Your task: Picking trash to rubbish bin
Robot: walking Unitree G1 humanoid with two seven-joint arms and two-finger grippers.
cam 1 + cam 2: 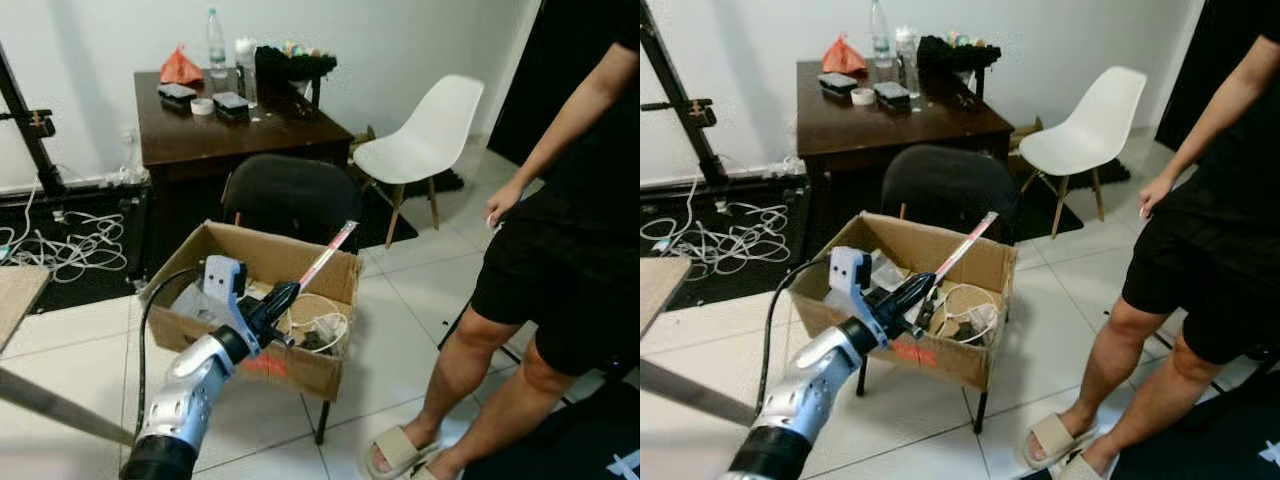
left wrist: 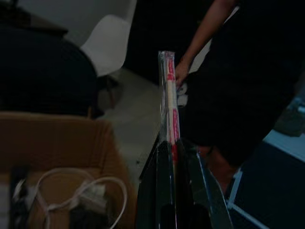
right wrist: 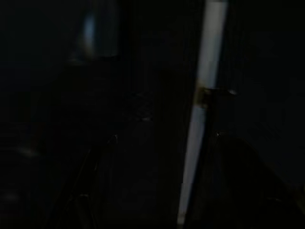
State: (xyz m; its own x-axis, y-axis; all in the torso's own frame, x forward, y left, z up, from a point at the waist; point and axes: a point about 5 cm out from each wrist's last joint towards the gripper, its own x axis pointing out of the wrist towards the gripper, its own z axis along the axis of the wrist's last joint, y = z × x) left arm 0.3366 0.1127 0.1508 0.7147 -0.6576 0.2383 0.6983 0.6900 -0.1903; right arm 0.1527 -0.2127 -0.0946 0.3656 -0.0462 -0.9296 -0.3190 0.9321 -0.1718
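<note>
At the lower left of the frame the silver left arm reaches up and forward, and its left end effector [image 1: 282, 297] is clamped on the lower end of a wrapped pair of chopsticks [image 1: 330, 252], a thin stick in a clear sleeve with red print that slants up toward the frame's centre, over the open cardboard box [image 1: 330, 372] serving as the bin. It looks light, stiff and narrow, and the plastic sleeve is probably slick, so a hold near 1 end as here leaves it free to pivot; a firm pinch should suit. Inside the box lie white cable loops [image 1: 322, 322]. Beyond it stand a dark chair [image 1: 290, 195] and a brown worktop [image 1: 200, 135]; a person [image 1: 570, 250] stands at the right. The right end effector's state I cannot tell.
</note>
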